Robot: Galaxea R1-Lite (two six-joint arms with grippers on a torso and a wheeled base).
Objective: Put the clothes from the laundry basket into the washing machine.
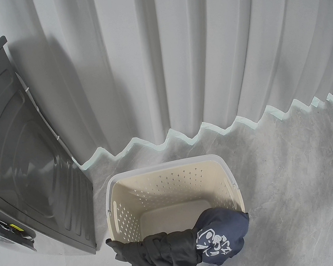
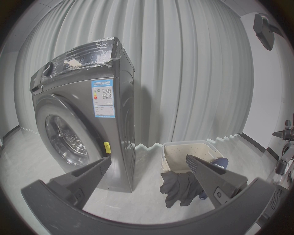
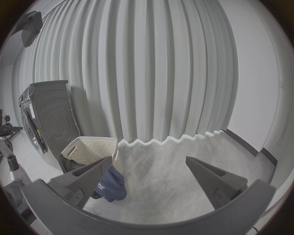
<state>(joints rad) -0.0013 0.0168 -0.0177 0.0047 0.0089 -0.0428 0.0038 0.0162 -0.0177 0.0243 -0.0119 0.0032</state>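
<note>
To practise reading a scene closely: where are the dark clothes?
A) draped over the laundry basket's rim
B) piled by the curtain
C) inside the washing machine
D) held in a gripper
A: the black garment and the navy garment hang over the near rim of the laundry basket.

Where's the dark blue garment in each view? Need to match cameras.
Head: dark blue garment on laundry basket, near right corner.
Left wrist: dark blue garment on the rim beside black garment.
Right wrist: dark blue garment hanging outside laundry basket.
Shared landmark: laundry basket.
</note>
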